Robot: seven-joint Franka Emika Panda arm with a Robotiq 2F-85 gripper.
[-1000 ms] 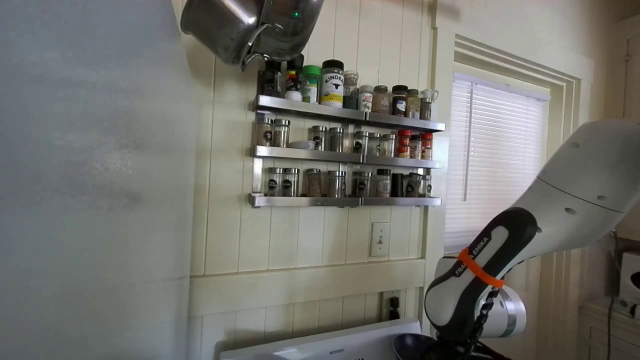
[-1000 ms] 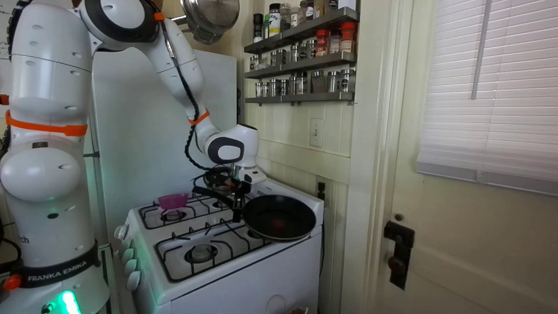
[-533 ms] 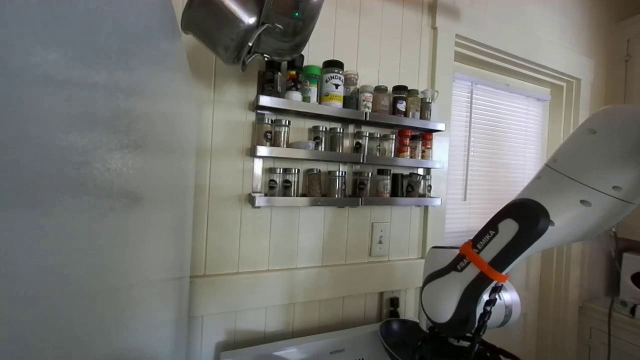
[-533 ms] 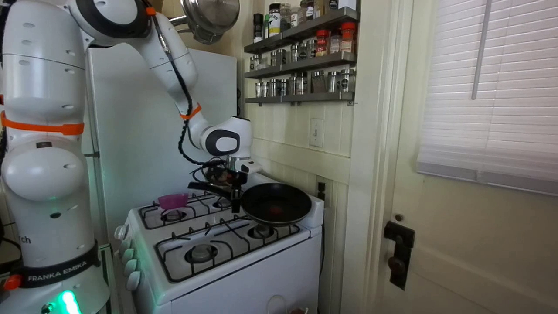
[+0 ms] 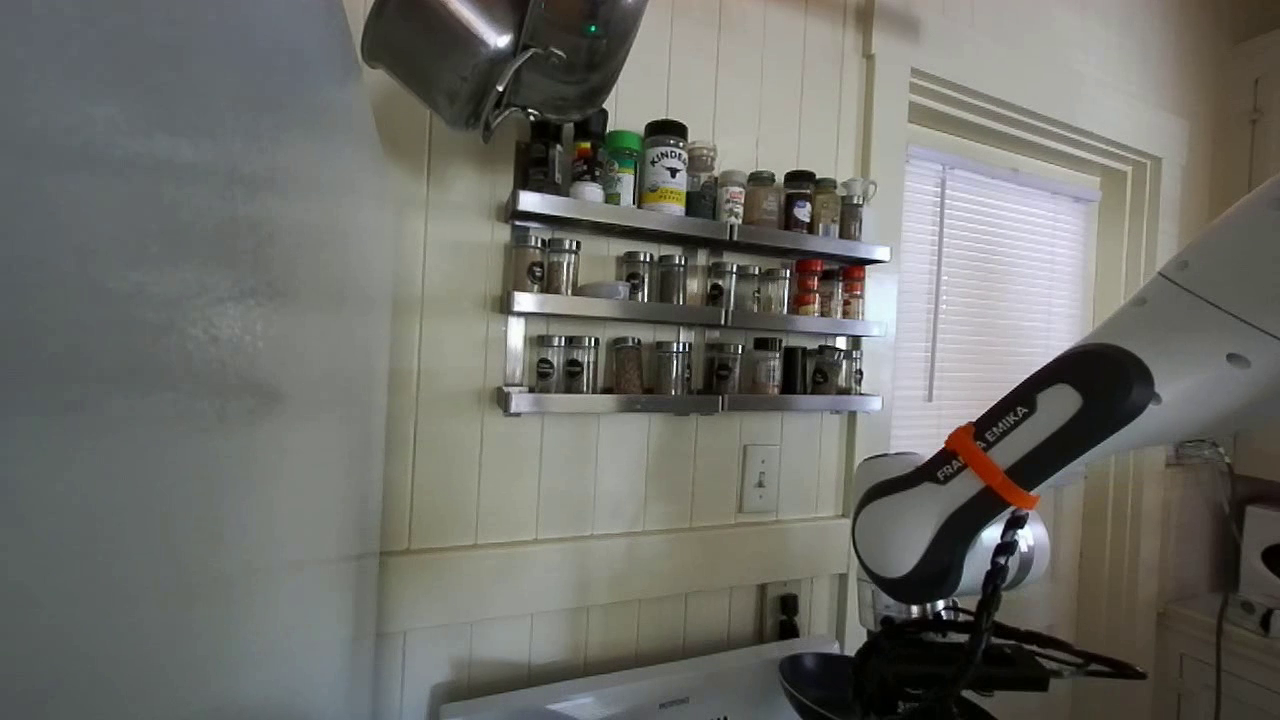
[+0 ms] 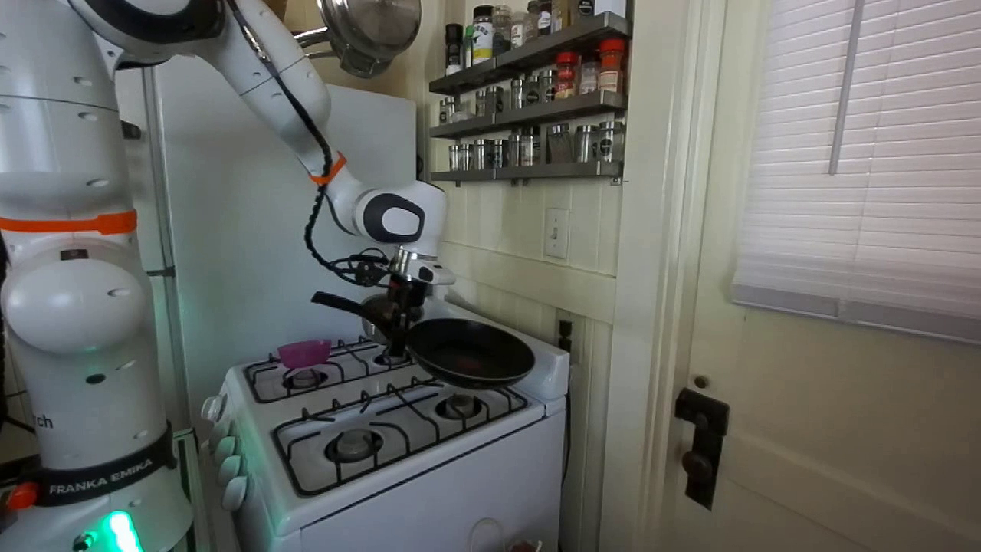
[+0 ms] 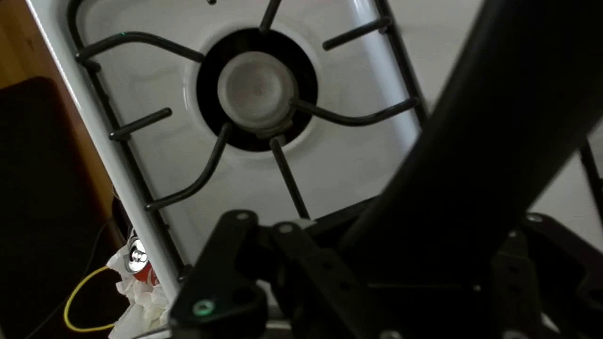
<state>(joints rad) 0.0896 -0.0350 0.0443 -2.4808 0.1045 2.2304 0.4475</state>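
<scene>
A black frying pan (image 6: 471, 354) is held over the right side of the white stove (image 6: 429, 491) in an exterior view, its inside facing up. My gripper (image 6: 398, 341) is shut on the pan's black handle (image 6: 337, 303) near the pan body. The pan's rim also shows low in an exterior view (image 5: 815, 680). In the wrist view the dark handle (image 7: 480, 132) runs between the finger linkages of the gripper (image 7: 419, 282); the fingertips are hidden there. A burner (image 7: 256, 92) with black grate bars lies below the gripper.
A purple bowl (image 6: 305, 353) sits on the far grate. A round metal vessel (image 6: 375, 316) is partly hidden behind the gripper. Spice shelves (image 5: 620, 402) hang on the wall; metal pots (image 5: 450, 60) hang above. A can and white paper (image 7: 141, 287) lie beyond the stove's edge.
The arm has lifted and drawn back, carrying the pan up and toward the robot base. The rear right burner, earlier mostly covered by the pan, now shows beneath it.
</scene>
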